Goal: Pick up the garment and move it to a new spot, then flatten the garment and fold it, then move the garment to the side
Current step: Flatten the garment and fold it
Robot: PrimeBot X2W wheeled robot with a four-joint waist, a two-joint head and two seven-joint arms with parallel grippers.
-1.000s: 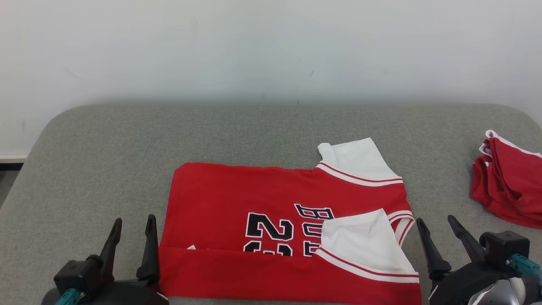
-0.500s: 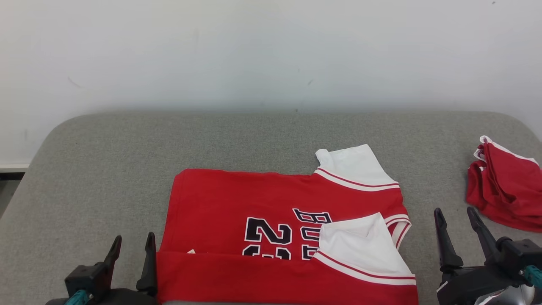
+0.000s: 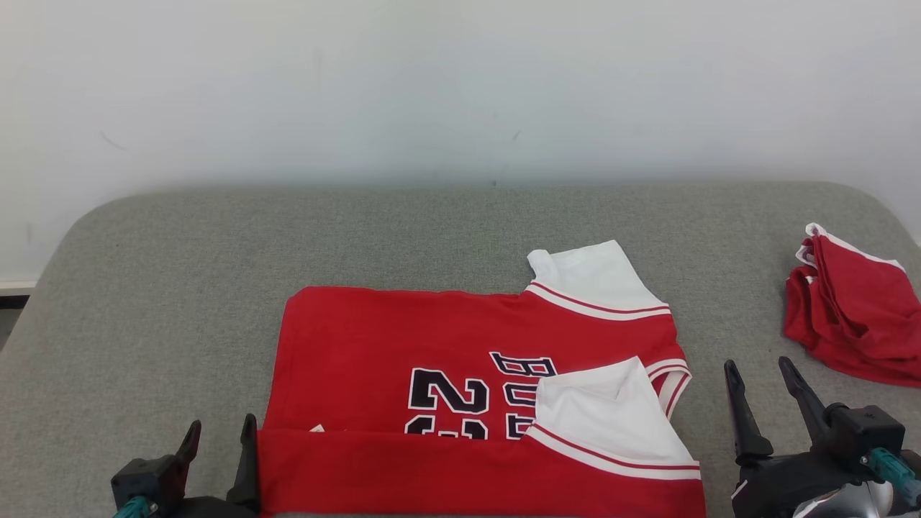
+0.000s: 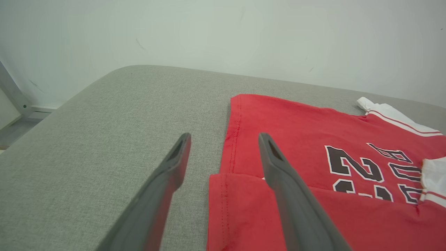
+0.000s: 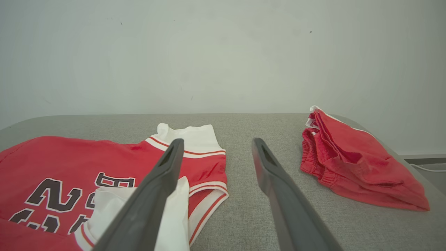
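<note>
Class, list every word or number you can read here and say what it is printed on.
"BU": black letters on the red jersey; the rest is hidden by the white sleeve.
"2": black numeral on the jersey, lying sideways; its neighbour is cut off by the fold, unreadable.
Nothing readable on the other red garment.

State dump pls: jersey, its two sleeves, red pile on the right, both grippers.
Jersey: lying flat, near edge folded over the numbers.
Near sleeve: folded in onto the body.
Far sleeve: spread out, unfolded.
Red pile: bunched, apart from the jersey.
Left gripper: open, empty.
Right gripper: open, empty.
</note>
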